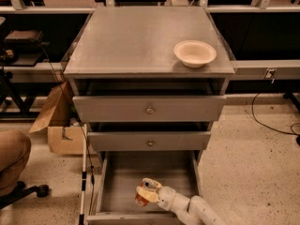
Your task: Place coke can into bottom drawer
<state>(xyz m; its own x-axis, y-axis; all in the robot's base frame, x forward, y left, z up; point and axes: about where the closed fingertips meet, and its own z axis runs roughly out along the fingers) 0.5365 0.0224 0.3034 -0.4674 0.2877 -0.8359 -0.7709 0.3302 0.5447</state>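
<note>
The coke can [142, 198], red-orange with a silver top, is tilted inside the open bottom drawer [122, 177], near its front middle. My gripper [146, 192] reaches in from the lower right on a white arm and is opening at the can, its cream fingers [151, 186] spreading at the can's upper part. The can's base is close to the drawer floor; whether it touches I cannot tell.
A white bowl [195, 53] sits on the cabinet top at the right. The two upper drawers [149, 108] are slightly ajar above the open one. A cardboard box [58, 121] and a person's leg [11, 158] are at the left.
</note>
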